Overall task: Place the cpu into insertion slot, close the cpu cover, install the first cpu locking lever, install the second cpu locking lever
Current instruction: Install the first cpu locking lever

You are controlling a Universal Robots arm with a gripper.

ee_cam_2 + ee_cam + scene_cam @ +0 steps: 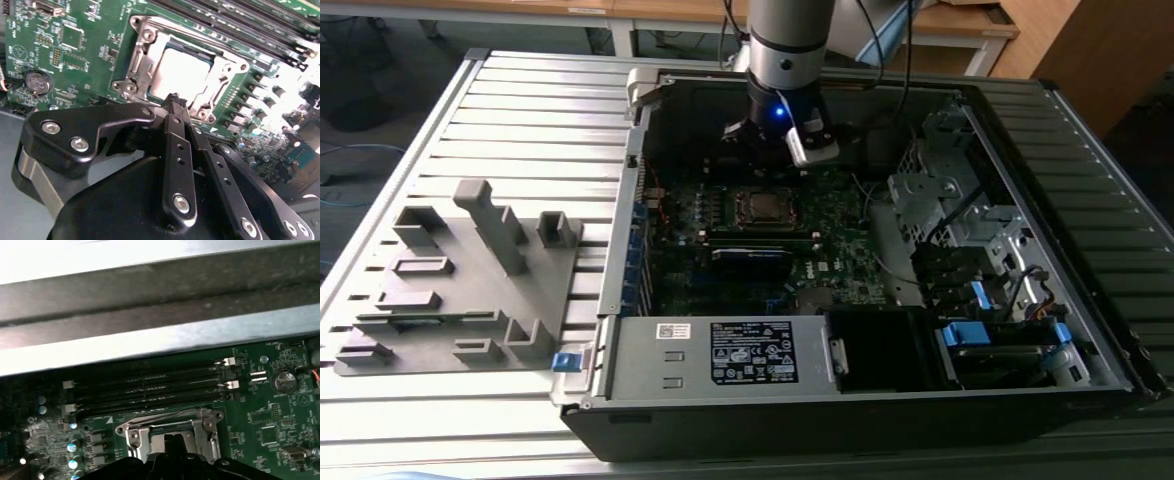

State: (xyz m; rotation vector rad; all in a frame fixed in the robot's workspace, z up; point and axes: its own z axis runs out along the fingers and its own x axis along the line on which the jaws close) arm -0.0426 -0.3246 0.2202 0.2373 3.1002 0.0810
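The cpu (184, 74) lies flat in the insertion slot (761, 207), its bright silver face showing through the window of the cpu cover (141, 56). The cover's metal frame lies down over the socket and also shows in the first wrist view (135, 432). My gripper (175, 100) hovers just above the socket's near edge with its black fingers (176, 145) drawn together and nothing held between them. In the exterior view the gripper (771, 145) hangs inside the open computer case, slightly behind the socket. Its tip (175, 440) overlaps the socket in the first wrist view. I cannot make out how the locking levers stand.
Long black memory slots (150, 385) run beside the socket, under the case's metal wall (150, 335). A coin battery (37, 82) sits on the green board. A labelled power supply (720, 350) and drive cages (961, 210) crowd the case. A grey fixture block (454, 280) stands at the exterior view's left.
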